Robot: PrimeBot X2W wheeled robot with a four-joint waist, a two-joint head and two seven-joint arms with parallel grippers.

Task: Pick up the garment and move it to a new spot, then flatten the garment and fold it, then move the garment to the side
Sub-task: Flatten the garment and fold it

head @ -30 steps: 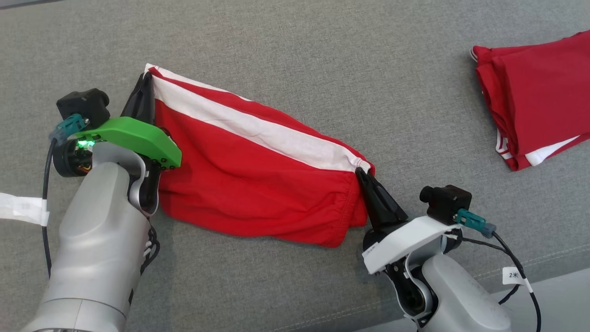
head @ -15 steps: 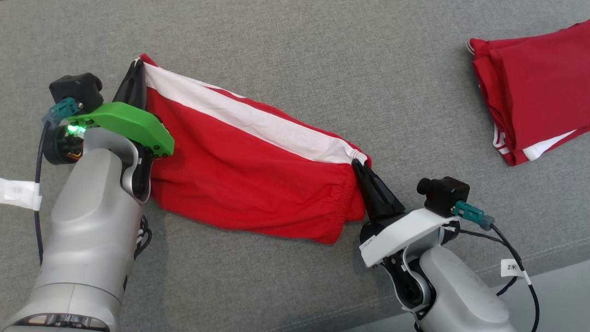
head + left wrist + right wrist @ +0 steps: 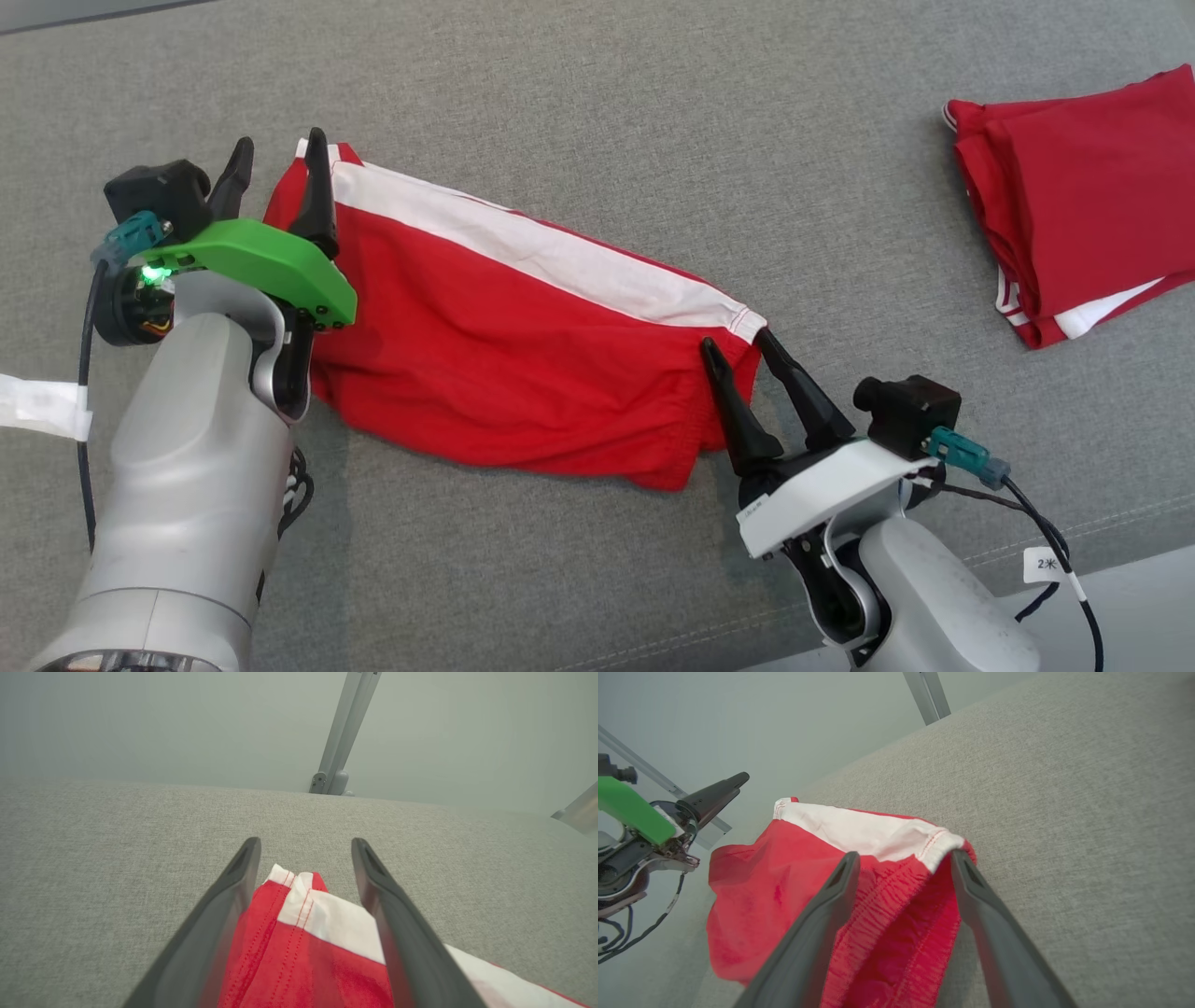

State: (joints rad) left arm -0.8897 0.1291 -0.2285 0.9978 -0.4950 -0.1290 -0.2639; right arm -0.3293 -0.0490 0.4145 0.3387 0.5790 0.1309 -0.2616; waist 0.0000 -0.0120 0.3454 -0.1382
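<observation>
Lying spread: garment point(image 3: 523, 364) | folded red pile point(image 3: 1092, 196) well apart, right

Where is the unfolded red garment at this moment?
In the head view the garment lies left of centre on the grey surface, between the open left gripper at its upper-left corner and the open right gripper at its lower-right end.
</observation>
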